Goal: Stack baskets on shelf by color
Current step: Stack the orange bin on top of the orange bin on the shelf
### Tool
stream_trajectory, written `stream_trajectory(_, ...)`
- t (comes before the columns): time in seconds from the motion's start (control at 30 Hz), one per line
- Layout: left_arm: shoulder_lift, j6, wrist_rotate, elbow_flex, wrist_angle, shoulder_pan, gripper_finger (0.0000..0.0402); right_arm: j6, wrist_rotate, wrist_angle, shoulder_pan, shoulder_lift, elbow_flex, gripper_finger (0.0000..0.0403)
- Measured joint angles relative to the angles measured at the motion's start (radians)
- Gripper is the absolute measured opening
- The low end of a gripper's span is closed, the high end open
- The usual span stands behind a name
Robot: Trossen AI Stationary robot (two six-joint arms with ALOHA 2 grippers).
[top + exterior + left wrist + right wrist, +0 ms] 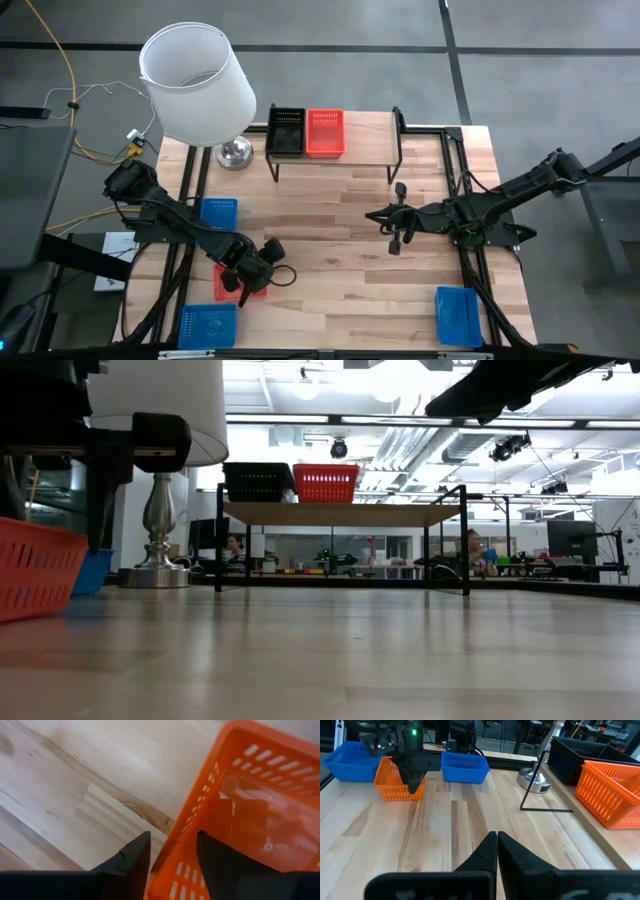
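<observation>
A red basket (232, 284) rests flat on the table (330, 270) near its front left. My left gripper (250, 272) points down over the basket's right-hand wall (186, 832) and is open, with one finger (135, 860) outside the basket and one finger (220, 865) inside. At the table's far side stands the shelf (365, 140), with a black basket (285, 132) and a second red basket (325, 133) side by side on its left part. My right gripper (398, 226) hangs shut above the table's middle right, with nothing in it. My left gripper stands astride the red basket's wall (175, 870) from above, one finger inside the basket and one outside. Whether the fingers touch the wall, I cannot tell. The basket sits flat on the table.
Blue baskets lie at the left (219, 212), front left (207, 325) and front right (458, 315). A lamp with a white shade (195, 80) stands at the far left beside the shelf. Bare wood lies between the arms.
</observation>
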Motion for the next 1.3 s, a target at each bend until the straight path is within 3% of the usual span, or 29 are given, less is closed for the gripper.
stream_trajectory(0.33,0.000,0.092,-0.046,0.000,0.036,0.008,0.0010,0.000,0.000,-0.002,0.000,0.000,0.000,0.0000)
stream_trajectory(0.47,-0.003,0.106,-0.110,0.040,0.058,0.028,0.0012,0.000,0.000,-0.002,0.000,0.000,0.000,0.0000)
stream_trajectory(0.67,-0.080,0.190,-0.255,0.204,0.057,0.092,0.0002,0.000,0.000,-0.002,0.000,0.000,0.000,0.0000)
stream_trajectory(0.9,-0.210,0.396,-0.615,0.409,0.203,0.236,0.0001,0.000,0.003,-0.011,0.000,0.000,0.000,0.0000)
stream_trajectory(1.07,-0.191,0.487,-0.668,0.569,0.278,0.375,0.0000,0.000,0.007,-0.025,-0.003,0.000,0.000,0.0000)
stream_trajectory(1.17,-0.124,0.485,-0.715,0.671,0.205,0.457,0.0000,0.000,0.013,-0.027,-0.003,0.000,0.000,0.0000)
stream_trajectory(1.3,-0.020,0.423,-0.700,0.831,0.023,0.551,0.0000,0.002,0.013,-0.032,-0.003,0.000,0.000,0.0000)
